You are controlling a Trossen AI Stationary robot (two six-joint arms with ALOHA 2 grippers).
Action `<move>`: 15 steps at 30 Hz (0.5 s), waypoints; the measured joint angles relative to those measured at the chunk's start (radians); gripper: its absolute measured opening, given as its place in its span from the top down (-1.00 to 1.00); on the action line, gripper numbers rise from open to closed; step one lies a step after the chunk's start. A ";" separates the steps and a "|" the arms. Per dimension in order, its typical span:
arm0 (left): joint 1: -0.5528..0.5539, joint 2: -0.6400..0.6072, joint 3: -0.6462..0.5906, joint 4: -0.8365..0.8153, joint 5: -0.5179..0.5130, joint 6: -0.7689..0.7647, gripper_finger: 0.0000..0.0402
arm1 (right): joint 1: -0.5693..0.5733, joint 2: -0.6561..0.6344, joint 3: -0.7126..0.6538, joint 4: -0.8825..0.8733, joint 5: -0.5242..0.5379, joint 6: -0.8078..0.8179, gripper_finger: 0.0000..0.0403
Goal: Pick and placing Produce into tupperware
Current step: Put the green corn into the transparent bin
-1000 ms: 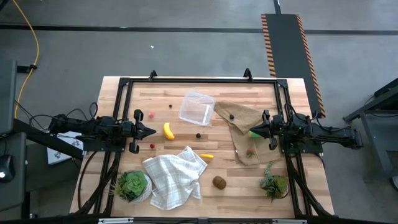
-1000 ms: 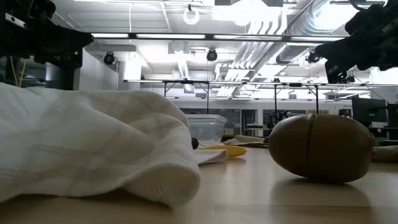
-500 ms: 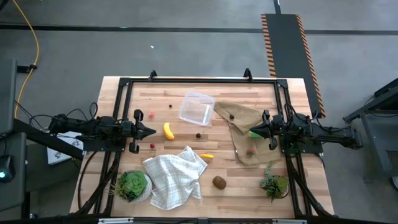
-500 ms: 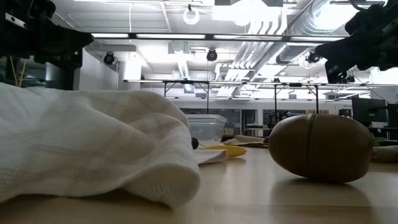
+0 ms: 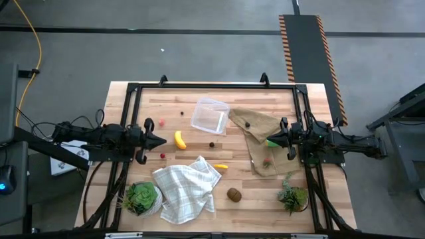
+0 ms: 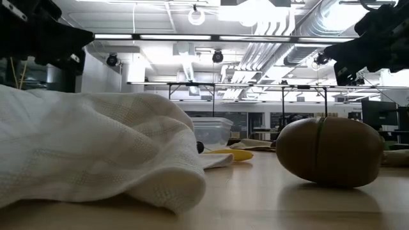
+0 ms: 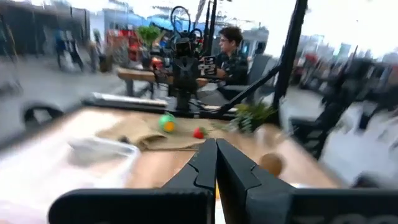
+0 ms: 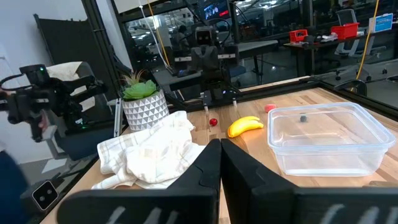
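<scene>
waiting to start: left gripper (image 5: 161, 140) clenched and empty, banana (image 5: 180, 139) just ahead of its tips, tupperware (image 5: 210, 115) beyond; right gripper (image 5: 269, 140) clenched too. next, open and descend.

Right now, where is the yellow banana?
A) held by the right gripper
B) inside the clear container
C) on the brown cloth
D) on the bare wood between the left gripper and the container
D: the banana lies on the wood just ahead of the shut left gripper, short of the empty container.

Banana (image 5: 180, 139) between tupperware (image 5: 210, 115) and cloth (image 5: 186, 190)
</scene>
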State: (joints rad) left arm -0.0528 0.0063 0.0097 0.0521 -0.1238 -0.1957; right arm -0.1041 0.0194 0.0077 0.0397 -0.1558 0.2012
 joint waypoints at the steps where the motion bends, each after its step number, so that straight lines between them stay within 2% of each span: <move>1: 0.000 0.000 0.000 0.000 0.000 -0.071 1.00 | 0.000 0.000 0.000 0.000 0.000 0.000 1.00; 13: 0.000 0.000 0.000 0.002 0.000 -0.843 1.00 | -0.001 0.000 0.000 0.000 0.054 0.007 1.00; 15: 0.000 0.000 0.000 0.003 0.000 -0.982 1.00 | 0.000 0.000 0.000 0.002 0.048 0.071 1.00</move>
State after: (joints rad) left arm -0.0525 0.0059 0.0095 0.0553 -0.1234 -1.1775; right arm -0.1041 0.0195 0.0076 0.0413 -0.1080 0.2719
